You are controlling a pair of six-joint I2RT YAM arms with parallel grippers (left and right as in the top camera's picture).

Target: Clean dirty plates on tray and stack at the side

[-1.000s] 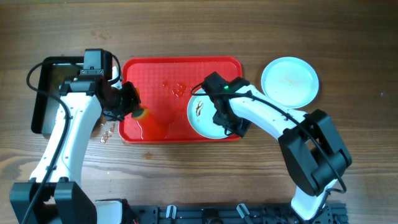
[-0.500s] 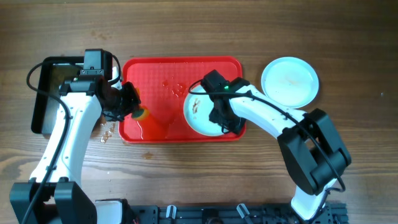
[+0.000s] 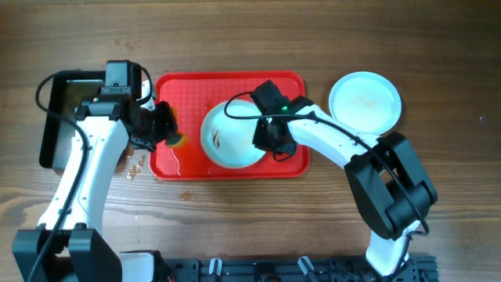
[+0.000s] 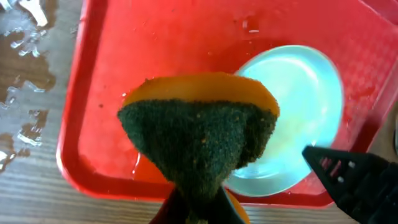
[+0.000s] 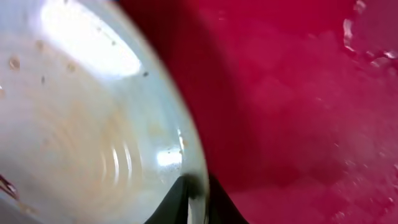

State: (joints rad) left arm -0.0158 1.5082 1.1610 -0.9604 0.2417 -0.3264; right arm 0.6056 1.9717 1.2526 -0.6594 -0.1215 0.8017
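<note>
A pale plate (image 3: 227,137) with small brown smears stands tilted over the middle of the red tray (image 3: 196,90). My right gripper (image 3: 264,135) is shut on its right rim. In the right wrist view the plate (image 5: 87,124) fills the left side, its rim pinched between my fingers (image 5: 198,202) above the tray (image 5: 298,93). My left gripper (image 3: 167,135) is shut on a green and orange sponge (image 4: 199,137), which hangs over the tray's left end, apart from the plate (image 4: 305,112). A second plate (image 3: 365,103) lies on the table to the right of the tray.
A black pan (image 3: 56,117) sits at the far left beside my left arm. Water and crumbs (image 3: 135,163) lie on the wood by the tray's left front corner. The tray floor is wet (image 3: 223,111).
My right gripper has shut on the plate's rim, pulled the plate left toward the tray's middle and tipped it up. The left arm and sponge have barely moved.
</note>
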